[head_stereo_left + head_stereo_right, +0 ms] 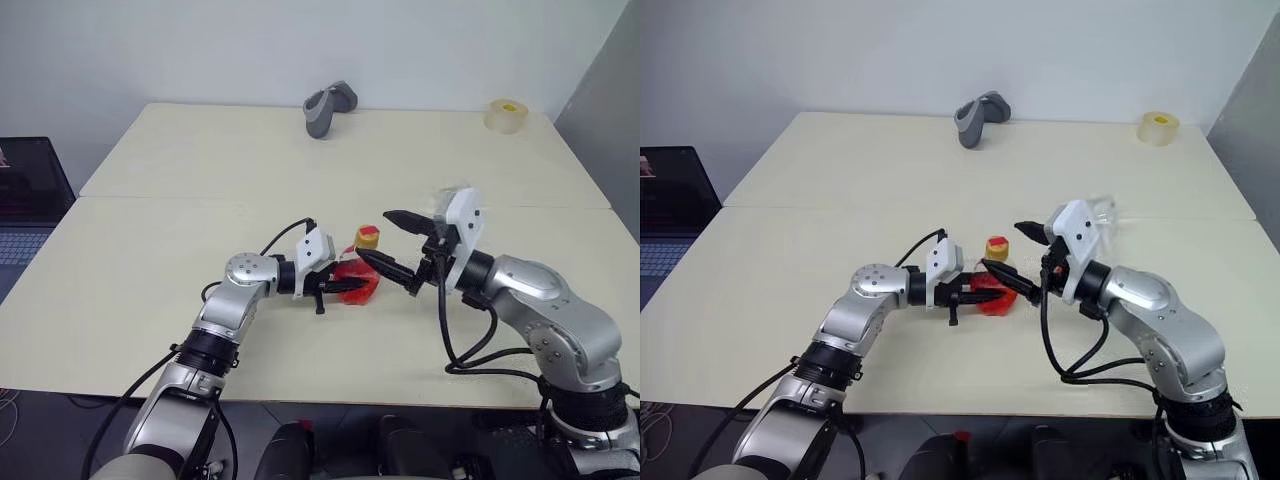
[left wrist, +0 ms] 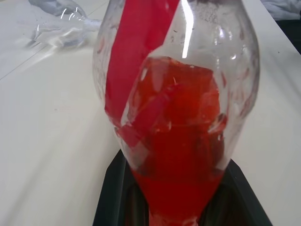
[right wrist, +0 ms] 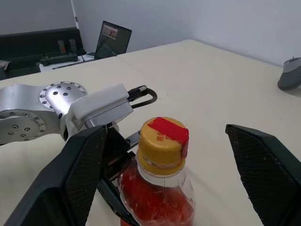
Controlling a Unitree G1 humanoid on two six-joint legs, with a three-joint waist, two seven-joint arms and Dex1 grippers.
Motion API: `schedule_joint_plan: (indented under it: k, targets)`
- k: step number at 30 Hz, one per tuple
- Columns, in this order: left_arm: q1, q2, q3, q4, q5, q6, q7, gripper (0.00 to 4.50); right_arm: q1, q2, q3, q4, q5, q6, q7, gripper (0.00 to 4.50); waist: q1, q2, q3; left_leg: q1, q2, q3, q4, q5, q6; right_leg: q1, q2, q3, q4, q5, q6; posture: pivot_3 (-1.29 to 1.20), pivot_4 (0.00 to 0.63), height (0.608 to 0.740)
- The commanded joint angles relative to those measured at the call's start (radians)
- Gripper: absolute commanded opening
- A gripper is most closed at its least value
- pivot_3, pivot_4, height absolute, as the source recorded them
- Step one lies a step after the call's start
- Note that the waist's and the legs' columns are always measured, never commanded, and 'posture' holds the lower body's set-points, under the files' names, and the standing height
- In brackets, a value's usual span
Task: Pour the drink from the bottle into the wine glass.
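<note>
The bottle (image 1: 358,282) stands on the table (image 1: 150,250) near the front middle, clear with a red label band and a yellow-red cap (image 1: 368,236). The drink (image 2: 178,155) fills its bulbous lower body. My left gripper (image 1: 335,288) reaches in from the left and is shut on that lower body. My right gripper (image 3: 165,128) comes from the right and is open, one finger (image 3: 80,179) on each side of the cap without touching it. The wine glass (image 1: 1108,208) lies on its side just behind the right gripper, mostly hidden by its white mount.
A grey object (image 1: 328,108) lies at the back middle of the table and a roll of tape (image 1: 506,115) at the back right corner. A laptop (image 1: 25,200) sits off the table's left side. A seam crosses the tabletop from left to right.
</note>
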State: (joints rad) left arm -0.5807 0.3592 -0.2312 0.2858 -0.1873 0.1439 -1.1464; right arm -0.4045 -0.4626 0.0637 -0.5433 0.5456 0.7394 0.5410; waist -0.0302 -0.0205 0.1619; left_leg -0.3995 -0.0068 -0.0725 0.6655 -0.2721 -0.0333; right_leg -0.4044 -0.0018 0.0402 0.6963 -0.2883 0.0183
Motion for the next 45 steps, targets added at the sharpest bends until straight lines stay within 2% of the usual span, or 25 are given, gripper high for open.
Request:
schedule_joint_plan:
  k: [1,2,5,9,10,11,14,22,28,34,37,41,45]
  targets:
    - [-0.008,0.002,0.006,-0.036,-0.007,-0.016,0.000,0.76,-0.034,0.026,0.013,0.006,-0.017,-0.033,-0.008,4.30,0.000,0.000,0.000,0.000,0.000,0.000,0.000,0.000,0.000,0.000,0.000,0.000,0.000,0.000,0.000,0.00,0.150,0.740]
    - [-0.008,0.003,0.006,-0.036,-0.007,-0.016,0.000,0.76,-0.037,0.033,0.016,0.010,-0.019,-0.034,-0.007,4.30,0.000,0.000,0.000,0.000,0.000,0.000,0.000,0.000,0.000,0.000,0.000,0.000,0.000,0.000,0.000,0.00,0.150,0.740]
    - [-0.008,0.004,0.007,-0.036,-0.006,-0.018,0.001,0.76,-0.041,0.048,0.022,0.016,-0.021,-0.040,-0.003,3.69,0.000,0.000,0.000,0.000,0.000,0.000,0.000,0.000,0.000,0.000,0.000,0.000,0.000,0.000,0.000,0.00,0.150,0.740]
    - [-0.007,0.002,0.008,-0.036,-0.006,-0.018,0.004,0.76,-0.044,0.055,0.033,0.021,-0.028,-0.045,0.000,2.27,0.000,0.000,0.000,0.000,0.000,0.000,0.000,0.000,0.000,0.000,0.000,0.000,0.000,0.000,0.000,0.00,0.150,0.740]
    - [-0.006,0.002,0.008,-0.038,-0.006,-0.018,0.005,0.76,-0.044,0.056,0.035,0.020,-0.028,-0.044,0.001,2.23,0.000,0.000,0.000,0.000,0.000,0.000,0.000,0.000,0.000,0.000,0.000,0.000,0.000,0.000,0.000,0.00,0.150,0.740]
    - [-0.005,0.002,0.008,-0.037,-0.006,-0.018,0.005,0.76,-0.043,0.055,0.037,0.018,-0.028,-0.045,0.004,1.79,0.000,0.000,0.000,0.000,0.000,0.000,0.000,0.000,0.000,0.000,0.000,0.000,0.000,0.000,0.000,0.00,0.150,0.740]
    - [-0.006,0.002,0.008,-0.035,-0.005,-0.020,0.006,0.75,-0.040,0.060,0.029,0.015,-0.019,-0.045,0.008,1.20,0.000,0.000,0.000,0.000,0.000,0.000,0.000,0.000,0.000,0.000,0.000,0.000,0.000,0.000,0.000,0.00,0.150,0.740]
    - [-0.007,0.000,0.008,-0.033,-0.003,-0.028,0.007,0.75,-0.005,0.119,-0.074,-0.004,0.139,0.037,-0.020,1.20,0.000,0.000,0.000,0.000,0.000,0.000,0.000,0.000,0.000,0.000,0.000,0.000,0.000,0.000,0.000,0.00,0.150,0.740]
    - [-0.006,-0.004,0.013,-0.034,-0.002,-0.038,0.015,0.75,0.016,0.117,-0.156,-0.020,0.209,0.051,-0.073,1.20,0.000,0.000,0.000,0.000,0.000,0.000,0.000,0.000,0.000,0.000,0.000,0.000,0.000,0.000,0.000,0.00,0.150,0.740]
    - [-0.004,-0.018,0.037,-0.079,-0.031,-0.018,0.046,0.75,0.246,-0.040,-0.270,-0.063,0.040,-0.074,-0.079,1.20,0.008,0.000,0.000,-0.001,-0.001,0.000,0.000,0.000,0.000,0.000,-0.001,0.000,-0.001,0.000,0.000,0.00,0.150,0.740]
    - [-0.001,-0.020,0.035,-0.113,-0.056,0.009,0.040,0.75,0.430,-0.079,-0.284,-0.075,-0.060,-0.174,-0.063,1.19,0.004,0.000,0.000,-0.001,-0.001,0.001,0.000,0.000,0.000,0.000,-0.001,0.001,-0.001,0.000,0.000,0.00,0.150,0.740]
    - [-0.001,-0.025,0.025,-0.151,-0.092,0.054,0.011,0.75,0.611,-0.027,-0.310,-0.019,-0.138,-0.309,-0.085,1.19,0.001,0.000,0.000,0.000,0.000,0.000,-0.001,0.000,0.000,0.000,0.000,0.000,0.000,0.000,0.000,0.00,0.150,0.740]
    - [-0.009,-0.025,0.009,-0.145,-0.087,0.044,-0.011,0.75,0.639,0.049,-0.316,0.108,-0.212,-0.401,-0.157,1.19,-0.003,0.001,0.000,0.004,0.001,0.003,-0.001,0.000,0.000,0.002,0.001,0.002,0.001,0.000,0.000,0.00,0.150,0.740]
